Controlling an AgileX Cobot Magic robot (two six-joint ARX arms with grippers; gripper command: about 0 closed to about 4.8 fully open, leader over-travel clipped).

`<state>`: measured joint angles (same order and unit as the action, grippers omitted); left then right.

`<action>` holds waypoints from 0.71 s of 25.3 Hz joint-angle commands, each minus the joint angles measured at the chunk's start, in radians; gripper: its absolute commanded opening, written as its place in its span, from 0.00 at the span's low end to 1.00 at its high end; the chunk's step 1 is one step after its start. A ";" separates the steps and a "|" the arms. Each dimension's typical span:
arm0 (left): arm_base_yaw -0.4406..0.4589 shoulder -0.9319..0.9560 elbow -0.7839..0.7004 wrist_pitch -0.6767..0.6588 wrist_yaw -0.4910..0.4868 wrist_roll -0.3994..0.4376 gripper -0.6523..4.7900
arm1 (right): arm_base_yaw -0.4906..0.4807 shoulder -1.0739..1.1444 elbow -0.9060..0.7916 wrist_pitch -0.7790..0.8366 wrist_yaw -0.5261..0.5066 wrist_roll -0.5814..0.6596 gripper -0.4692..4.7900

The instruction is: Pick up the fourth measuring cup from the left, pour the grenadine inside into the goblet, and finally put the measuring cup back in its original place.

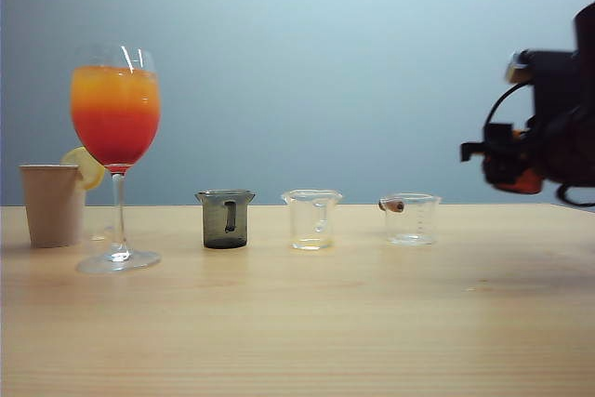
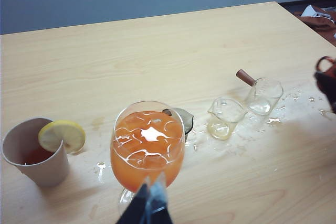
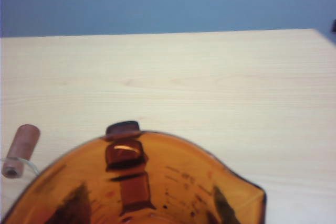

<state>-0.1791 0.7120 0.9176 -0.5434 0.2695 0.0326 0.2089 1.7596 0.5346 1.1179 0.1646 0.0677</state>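
My right gripper [image 3: 147,205] is shut on the fourth measuring cup [image 3: 157,177], an amber cup filling the near part of the right wrist view; my fingers [image 3: 73,205] show dark through its wall. Only a few dark drops show inside it. In the exterior view this gripper [image 1: 507,169] hangs above the table's right end, with the cup [image 1: 522,181] an orange patch. The goblet [image 1: 115,118] stands at the left, orange on top and red grenadine [image 1: 115,141] below. My left gripper [image 2: 152,188] is shut, just in front of the goblet [image 2: 148,145].
A smoky grey cup [image 1: 225,218] and two clear cups [image 1: 311,218] [image 1: 412,218] stand in a row right of the goblet; the right one has a brown handle [image 3: 21,149]. A paper cup [image 1: 52,204] with a lemon slice [image 1: 88,166] stands far left. Wet splashes [image 2: 252,129] lie around the cups.
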 commanded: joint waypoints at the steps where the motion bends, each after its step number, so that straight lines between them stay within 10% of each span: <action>1: 0.001 -0.002 0.003 0.006 0.004 0.001 0.11 | -0.002 0.068 0.068 0.039 -0.030 0.008 0.39; 18: 0.001 -0.002 0.003 0.006 0.004 0.000 0.11 | -0.019 0.286 0.169 0.033 -0.045 0.008 0.39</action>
<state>-0.1791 0.7120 0.9176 -0.5434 0.2695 0.0326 0.1894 2.0441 0.7021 1.1358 0.1265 0.0711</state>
